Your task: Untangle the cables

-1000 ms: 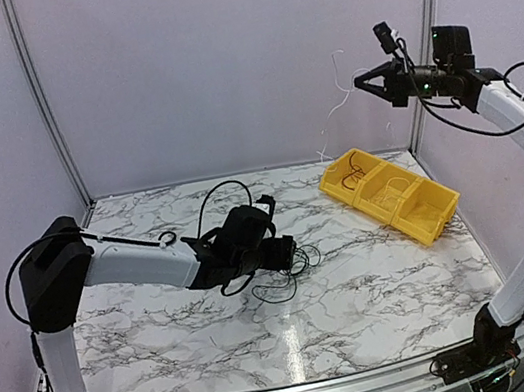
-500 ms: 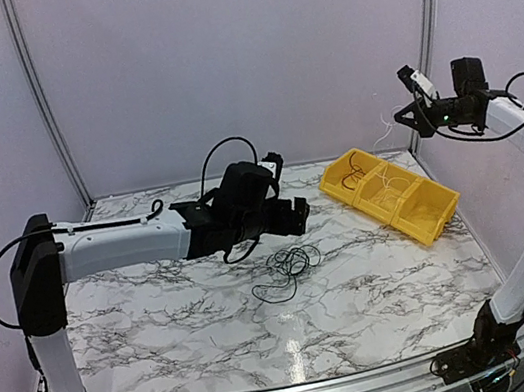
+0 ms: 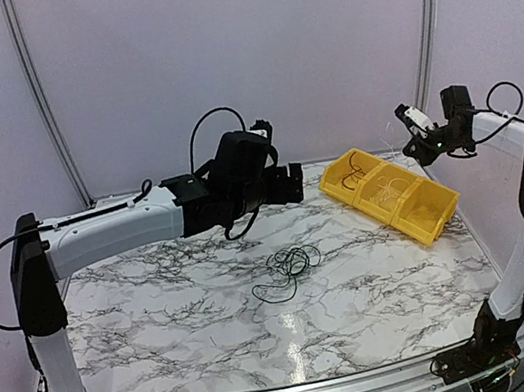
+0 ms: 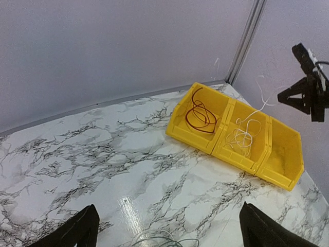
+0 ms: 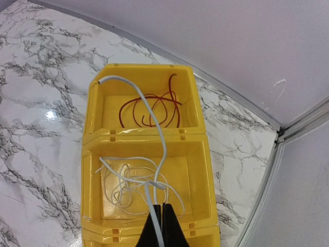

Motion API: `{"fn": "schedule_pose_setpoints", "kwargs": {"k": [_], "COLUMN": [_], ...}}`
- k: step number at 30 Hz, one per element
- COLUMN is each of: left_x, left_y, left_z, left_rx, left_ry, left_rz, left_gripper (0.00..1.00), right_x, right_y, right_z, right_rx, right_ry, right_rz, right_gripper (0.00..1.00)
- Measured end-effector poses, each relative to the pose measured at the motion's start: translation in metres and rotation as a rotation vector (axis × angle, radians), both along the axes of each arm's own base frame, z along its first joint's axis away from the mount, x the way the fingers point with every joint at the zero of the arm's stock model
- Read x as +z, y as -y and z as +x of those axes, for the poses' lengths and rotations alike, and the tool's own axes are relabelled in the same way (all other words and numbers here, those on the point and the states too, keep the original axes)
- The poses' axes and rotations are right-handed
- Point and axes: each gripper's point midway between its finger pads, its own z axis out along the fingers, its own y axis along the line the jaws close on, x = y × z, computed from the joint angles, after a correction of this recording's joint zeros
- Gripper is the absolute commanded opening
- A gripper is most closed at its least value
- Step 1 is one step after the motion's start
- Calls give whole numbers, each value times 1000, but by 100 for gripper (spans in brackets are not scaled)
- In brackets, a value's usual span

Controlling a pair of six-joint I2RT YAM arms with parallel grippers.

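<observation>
The black cables point(image 3: 289, 264) lie in a loose tangle on the marble table, and their top loops show at the bottom edge of the left wrist view point(image 4: 160, 239). My left gripper point(image 3: 290, 183) hangs open above and behind the tangle, holding nothing; in its own view point(image 4: 167, 235) the two fingertips stand far apart. My right gripper point(image 3: 411, 137) is shut on a white cable point(image 5: 162, 154) over the middle compartment of the yellow bin point(image 5: 198, 170). Another white cable is coiled in the compartment point(image 4: 241, 136).
The yellow bin point(image 3: 447, 209) has three compartments and sits at the back right of the table. A red cable point(image 5: 149, 110) lies in its far-left compartment point(image 4: 198, 114). Grey walls and metal corner posts point(image 3: 425, 25) enclose the table.
My left gripper opened and rose off the black tangle. My right gripper came down and to the right with the white cable, towards the bin.
</observation>
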Motion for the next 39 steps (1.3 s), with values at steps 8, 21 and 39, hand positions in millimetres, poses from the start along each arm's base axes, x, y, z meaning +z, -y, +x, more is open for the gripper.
{"fn": "schedule_pose_setpoints", "kwargs": {"k": [8,21,39], "left_x": [-24,-34,-30], "left_y": [-44,-78,-65], "left_z": [24,21,13], "left_rx": [179,132,71], "left_ry": [-108,-232,-262], "left_rz": [-140,-411,-453], "left_gripper": [98,79,77], "right_x": [-71,-110,-133], "right_y": [18,24,23], "right_z": [14,31,40], "right_rx": [-71,-115,-133], "right_ry": [-182,-337,-441], "right_rz": [-47,-19,-48], "right_gripper": [0,0,22]}}
